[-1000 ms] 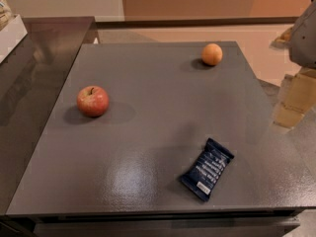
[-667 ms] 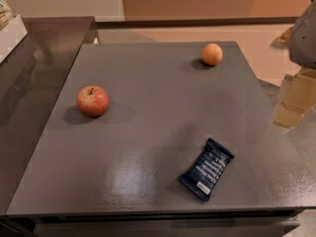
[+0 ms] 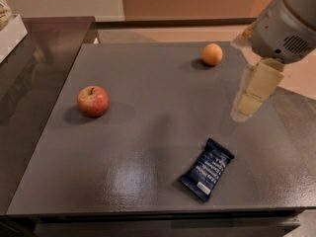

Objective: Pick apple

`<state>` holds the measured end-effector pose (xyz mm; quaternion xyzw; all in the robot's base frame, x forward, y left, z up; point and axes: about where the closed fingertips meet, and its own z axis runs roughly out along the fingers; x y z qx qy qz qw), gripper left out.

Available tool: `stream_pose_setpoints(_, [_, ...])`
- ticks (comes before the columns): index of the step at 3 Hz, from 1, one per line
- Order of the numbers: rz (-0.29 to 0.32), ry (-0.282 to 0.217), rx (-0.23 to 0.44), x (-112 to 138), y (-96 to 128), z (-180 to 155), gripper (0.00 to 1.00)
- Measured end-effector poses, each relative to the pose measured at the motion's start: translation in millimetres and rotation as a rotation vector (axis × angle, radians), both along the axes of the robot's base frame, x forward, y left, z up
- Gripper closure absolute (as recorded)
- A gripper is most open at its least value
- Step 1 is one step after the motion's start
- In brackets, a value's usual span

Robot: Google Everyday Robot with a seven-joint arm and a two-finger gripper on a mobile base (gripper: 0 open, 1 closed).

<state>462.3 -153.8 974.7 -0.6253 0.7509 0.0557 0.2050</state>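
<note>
The apple point(image 3: 93, 101) is your landmark. It sits on the grey tabletop point(image 3: 148, 147) towards the left side of the view, upright, with its stem dimple facing up and bare surface all around it.

The claw point(image 3: 245, 105) hangs well to the right of the apple, over the far right part of the tabletop, and points down and slightly back towards the apple. It is pale and seen from the side, so you cannot tell how far open it is. It has hold of nothing that shows, and it is clearly well apart from the apple.

Everything turns on that gap. The apple lies to the left of the claw and at about the same depth, so your move is probably a long sideways reach across the tabletop before any descent. The apple is round and has no long axis to line up with, so a top-down approach centred on the stem should do.

An orange point(image 3: 212, 54) sits far to the right of the apple and further back. A dark snack bar point(image 3: 206, 169) lies to the right of the apple and nearer the front edge. A straight sweep should pass between those two.
</note>
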Motion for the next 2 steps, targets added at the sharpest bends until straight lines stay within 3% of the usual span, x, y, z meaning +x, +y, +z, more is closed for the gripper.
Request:
stream_pose_setpoints(1, [0.074, 0.016, 0.07, 14.1, 46.4, -7.9, 0.0])
stream_pose_setpoints(2, [0.159, 0.018, 0.121, 29.2, 113.3, -24.1, 0.0])
